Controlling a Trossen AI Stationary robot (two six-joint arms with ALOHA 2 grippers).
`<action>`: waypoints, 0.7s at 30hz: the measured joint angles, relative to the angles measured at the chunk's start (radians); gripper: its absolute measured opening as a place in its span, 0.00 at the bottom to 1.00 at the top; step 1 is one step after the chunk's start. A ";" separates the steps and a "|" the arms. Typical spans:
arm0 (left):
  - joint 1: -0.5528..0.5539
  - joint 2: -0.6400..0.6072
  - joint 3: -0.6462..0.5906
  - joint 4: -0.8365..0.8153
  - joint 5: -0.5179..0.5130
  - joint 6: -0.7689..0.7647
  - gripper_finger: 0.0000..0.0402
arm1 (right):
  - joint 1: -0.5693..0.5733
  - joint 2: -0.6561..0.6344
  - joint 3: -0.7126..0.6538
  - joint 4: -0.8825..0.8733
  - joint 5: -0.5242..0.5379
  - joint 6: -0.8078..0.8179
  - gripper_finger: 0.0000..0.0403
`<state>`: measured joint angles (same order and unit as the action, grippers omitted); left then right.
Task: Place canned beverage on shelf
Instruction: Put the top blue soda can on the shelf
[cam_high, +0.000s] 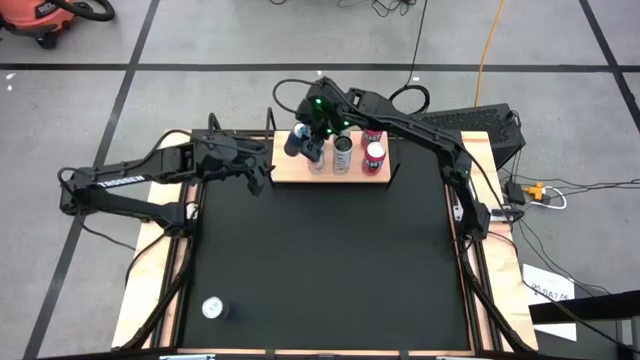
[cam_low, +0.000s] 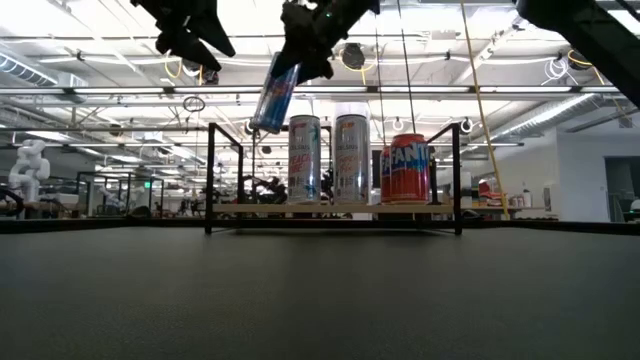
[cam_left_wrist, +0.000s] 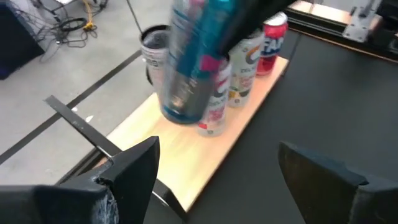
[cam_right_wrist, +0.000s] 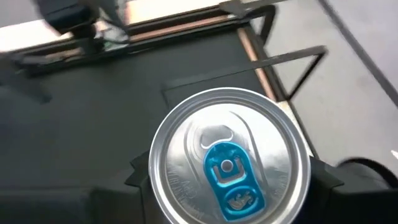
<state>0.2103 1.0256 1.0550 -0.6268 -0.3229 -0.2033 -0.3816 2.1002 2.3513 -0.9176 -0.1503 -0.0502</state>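
Note:
The shelf (cam_high: 290, 172) is a light-wood board with black end rails at the mat's far edge. On it stand tall white cans (cam_low: 303, 160) (cam_low: 351, 160) and two red cans (cam_low: 405, 170). My right gripper (cam_high: 310, 132) is shut on a tall blue can (cam_low: 274, 97) above the shelf's left end. The can also shows in the left wrist view (cam_left_wrist: 189, 68) and the right wrist view (cam_right_wrist: 229, 165). My left gripper (cam_high: 264, 178) is open and empty, just left of the shelf's near left corner; its fingers (cam_left_wrist: 134, 174) stand apart. My right gripper pinches the blue can's side wall near its top end (cam_right_wrist: 155, 180), one finger (cam_right_wrist: 323, 177) on each side. The fingers come from above and the right, slanting down. The can is lifted clear of the shelf and tilted, its bottom end (cam_low: 262, 122) toward the table's left.
One more can (cam_high: 212, 308) stands on the black mat (cam_high: 320, 270) near the table's front left corner. The shelf's left end is bare wood (cam_left_wrist: 180, 155). Cables and a black box (cam_high: 490, 130) lie beyond the table's far right.

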 joint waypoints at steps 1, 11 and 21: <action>0.009 0.000 0.000 0.010 -0.001 0.004 0.81 | 0.000 0.001 0.000 0.001 -0.021 -0.020 0.55; 0.115 0.038 0.000 0.200 0.166 0.206 0.81 | 0.007 -0.003 0.000 0.033 -0.119 -0.117 0.55; 0.180 0.126 -0.001 0.227 0.299 0.219 0.81 | 0.028 -0.003 0.000 -0.017 -0.150 -0.155 0.55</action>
<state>0.3899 1.1513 1.0542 -0.4002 -0.0240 0.0152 -0.3532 2.0972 2.3512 -0.9344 -0.2998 -0.2051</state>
